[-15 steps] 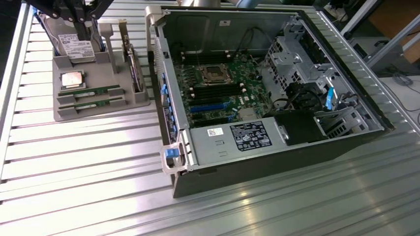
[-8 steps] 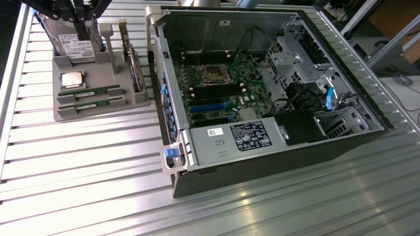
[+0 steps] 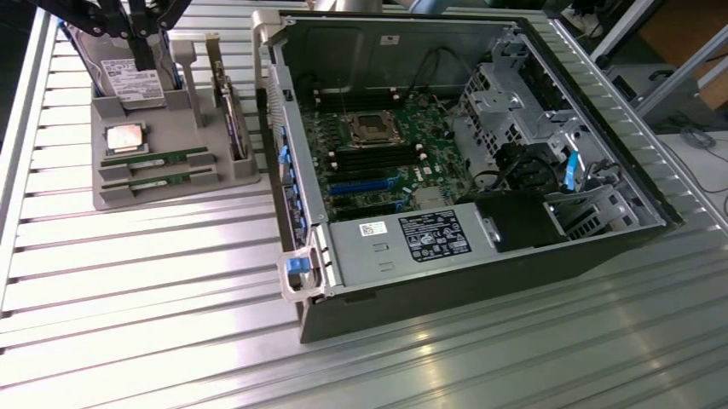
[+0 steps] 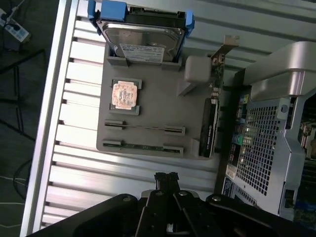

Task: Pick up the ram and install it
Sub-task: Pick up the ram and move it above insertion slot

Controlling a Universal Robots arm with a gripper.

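Gripper [image 4: 166,177]: fingers clenched together, grasping nothing, hovering over the slatted table [image 4: 74,173] just short of the grey holder [image 4: 158,98]. The ram [image 4: 143,146] lies untouched in the holder's nearest slot, with the second ram stick [image 4: 143,127] in the slot beside it. Beyond them sit the processor chip [image 4: 124,95], then the upright hard drive [image 4: 143,37]. The open computer case [image 3: 455,290] stands beside the holder.

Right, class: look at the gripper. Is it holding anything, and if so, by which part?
Nothing is held. The gripper is shut on nothing, above the table, and both ram sticks lie in their slots in the grey holder.
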